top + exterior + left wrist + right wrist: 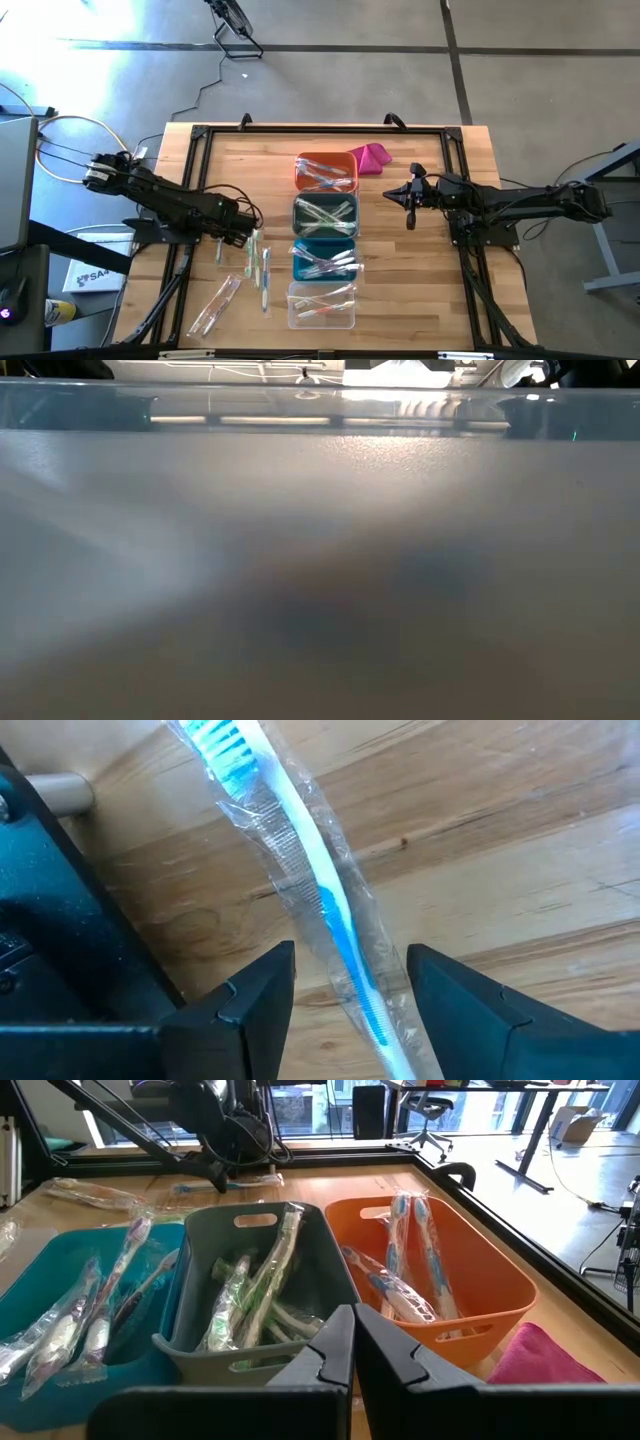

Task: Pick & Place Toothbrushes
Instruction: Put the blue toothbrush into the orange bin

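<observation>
From above, we see a wooden table [420,290] with four bins in a column at its middle: an orange bin [326,171] at the top, then a grey bin [325,215], a teal bin [324,259] and a clear bin [322,305] at the bottom. Each holds wrapped toothbrushes. A pink cloth [371,157] lies just right of the orange bin. More wrapped toothbrushes [262,265] lie loose on the wood at lower left of the frame. The left gripper [248,236] sits low over the upper end of these loose ones. The right gripper [410,194] hangs right of the bins, over bare wood.

The low view shows us only a blurred grey surface filling nearly the whole frame.

In the left wrist view, we see a blue-and-white toothbrush [318,885] in its clear wrapper lying on the wood, running diagonally between the left gripper's spread fingers [262,992]; the jaws stand open and we cannot tell whether they touch it.

In the right wrist view, the right gripper's fingers [325,1352] are pressed together, holding nothing, with the teal, grey and orange bins of toothbrushes beyond them.
</observation>
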`<state>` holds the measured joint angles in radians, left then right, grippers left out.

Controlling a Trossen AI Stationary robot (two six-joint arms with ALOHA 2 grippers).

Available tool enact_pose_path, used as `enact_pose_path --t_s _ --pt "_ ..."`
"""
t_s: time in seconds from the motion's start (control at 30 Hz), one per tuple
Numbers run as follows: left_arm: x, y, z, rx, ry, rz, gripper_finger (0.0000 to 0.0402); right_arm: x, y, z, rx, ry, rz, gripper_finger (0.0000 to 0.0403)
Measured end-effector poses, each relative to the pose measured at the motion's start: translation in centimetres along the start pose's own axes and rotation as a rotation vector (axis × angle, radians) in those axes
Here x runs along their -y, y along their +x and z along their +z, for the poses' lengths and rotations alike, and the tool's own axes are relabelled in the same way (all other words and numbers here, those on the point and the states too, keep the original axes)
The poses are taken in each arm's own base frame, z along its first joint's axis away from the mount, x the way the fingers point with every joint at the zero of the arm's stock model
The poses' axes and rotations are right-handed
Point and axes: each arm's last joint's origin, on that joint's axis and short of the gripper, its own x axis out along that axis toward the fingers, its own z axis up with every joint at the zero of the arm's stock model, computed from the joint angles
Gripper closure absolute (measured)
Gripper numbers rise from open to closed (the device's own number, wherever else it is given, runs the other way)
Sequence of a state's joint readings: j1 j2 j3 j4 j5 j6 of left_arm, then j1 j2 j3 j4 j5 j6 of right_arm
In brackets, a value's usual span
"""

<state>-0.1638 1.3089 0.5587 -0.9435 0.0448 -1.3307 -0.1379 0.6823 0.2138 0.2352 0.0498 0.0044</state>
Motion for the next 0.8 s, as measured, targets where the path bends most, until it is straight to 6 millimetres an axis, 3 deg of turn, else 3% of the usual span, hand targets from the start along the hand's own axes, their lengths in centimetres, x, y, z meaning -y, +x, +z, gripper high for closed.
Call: enact_pose_path --t_s 0.47,0.8 --pt "0.13 0.04 -0.03 -0.017 0.024 -0.017 0.0207 0.00 0.00 0.00 0.000 0.000 0.000 0.0398" --pt "0.35 0.04 -0.02 -0.026 0.053 -0.042 0.0272 0.00 0.00 0.00 0.000 0.000 0.000 0.0398"
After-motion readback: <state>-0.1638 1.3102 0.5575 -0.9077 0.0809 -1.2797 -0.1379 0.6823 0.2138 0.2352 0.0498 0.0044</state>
